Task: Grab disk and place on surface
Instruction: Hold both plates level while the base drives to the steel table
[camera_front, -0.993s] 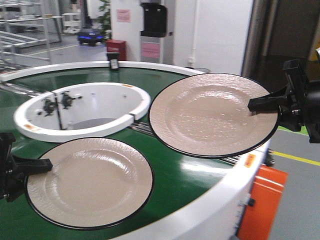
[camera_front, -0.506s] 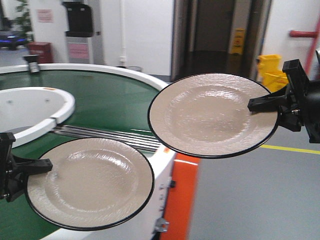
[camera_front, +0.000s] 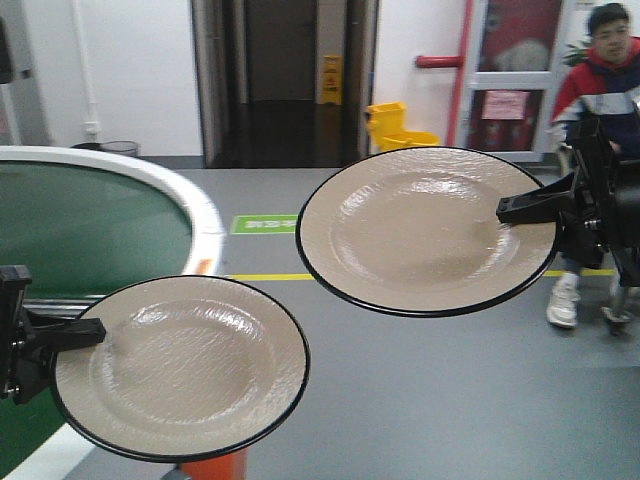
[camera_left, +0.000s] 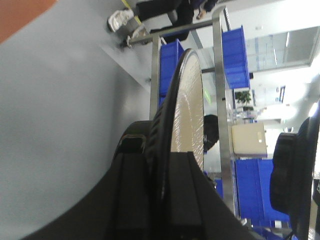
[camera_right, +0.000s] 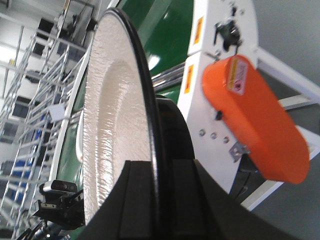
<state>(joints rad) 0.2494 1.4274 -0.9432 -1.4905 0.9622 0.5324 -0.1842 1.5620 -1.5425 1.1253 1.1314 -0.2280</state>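
Note:
Two beige disks with black rims are held level in the air. The left disk (camera_front: 180, 365) is pinched at its left rim by my left gripper (camera_front: 85, 333), which is shut on it. My right gripper (camera_front: 515, 208) is shut on the right rim of the right disk (camera_front: 425, 230), which sits higher. Seen edge-on in the left wrist view, the left disk (camera_left: 186, 105) stands between the left gripper (camera_left: 162, 157) fingers. The right wrist view shows the right disk (camera_right: 115, 115) clamped in the right gripper (camera_right: 159, 167). The dark tabletop surface is out of view.
The green conveyor belt (camera_front: 90, 230) with its white rim (camera_front: 205, 215) lies at the left, with an orange housing (camera_right: 255, 115) on its side. A person (camera_front: 600, 70) sits at the far right. A yellow bin (camera_front: 395, 122) stands by a dark doorway. A rack of blue bins (camera_left: 235, 55) shows beyond.
The whole view has swung to the right, away from the conveyor and toward the grey floor, doorway and person. Both disks stay in the same grip and the same place in the frame.

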